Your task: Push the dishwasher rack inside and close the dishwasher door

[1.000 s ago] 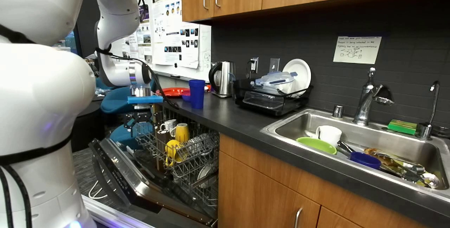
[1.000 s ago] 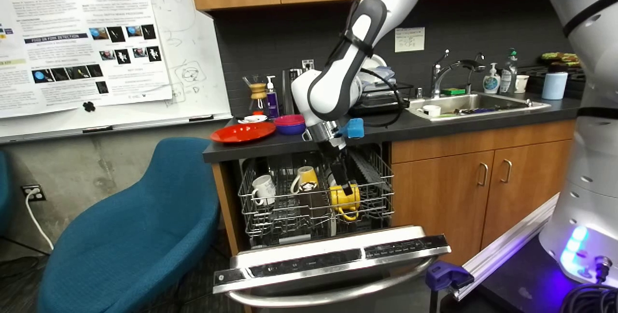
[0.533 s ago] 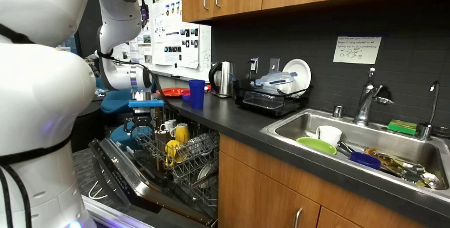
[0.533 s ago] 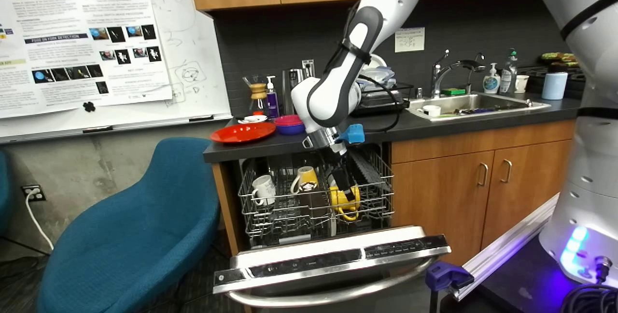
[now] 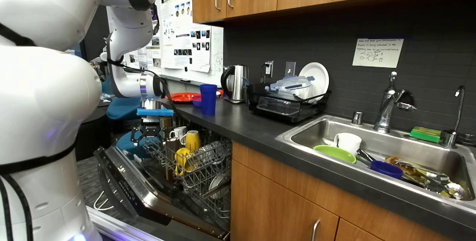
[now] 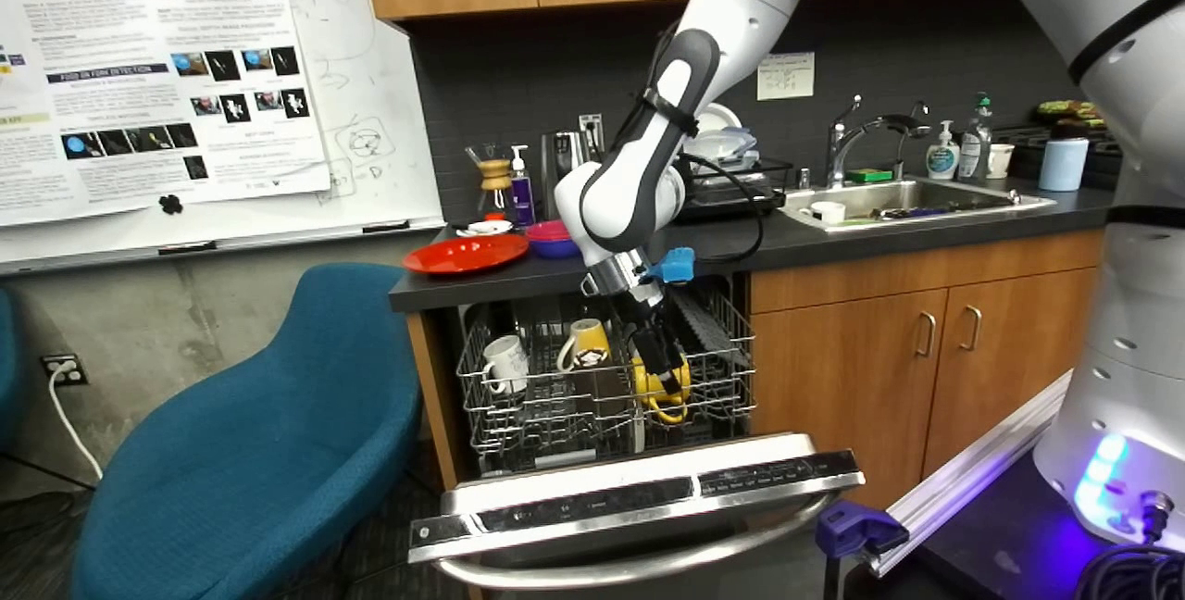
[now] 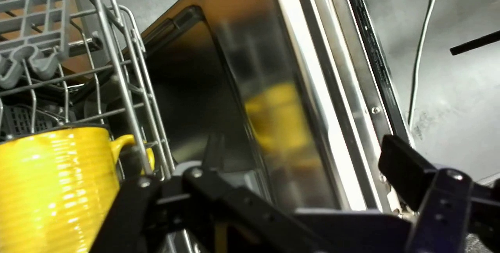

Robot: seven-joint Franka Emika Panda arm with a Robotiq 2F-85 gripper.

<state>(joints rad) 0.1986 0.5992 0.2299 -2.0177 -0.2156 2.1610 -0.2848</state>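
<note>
The dishwasher rack, a grey wire basket, is pulled out under the counter in both exterior views (image 5: pixel 202 164) (image 6: pixel 532 417) and holds mugs. It also shows at the left of the wrist view (image 7: pixel 125 77). The dishwasher door (image 5: pixel 153 196) (image 6: pixel 639 481) hangs partly open, tilted outward below and in front of the rack; its inner face shows in the wrist view (image 7: pixel 250 65). My gripper (image 5: pixel 150 140) points down at the rack's front, near the yellow mug (image 6: pixel 659 382). Its fingers are wide apart and empty in the wrist view (image 7: pixel 308 159). Contact with the rack cannot be told.
The counter edge (image 5: pixel 223 129) runs above the rack, close to the arm. A blue cup (image 5: pixel 208 99) and red plate (image 6: pixel 466 254) stand on it. A blue chair (image 6: pixel 268 433) stands beside the dishwasher. A purple clamp (image 6: pixel 856 526) is near the door's corner.
My gripper has moved down a little toward the rack's front, with the arm leaning further forward. The rack and the door have not moved.
</note>
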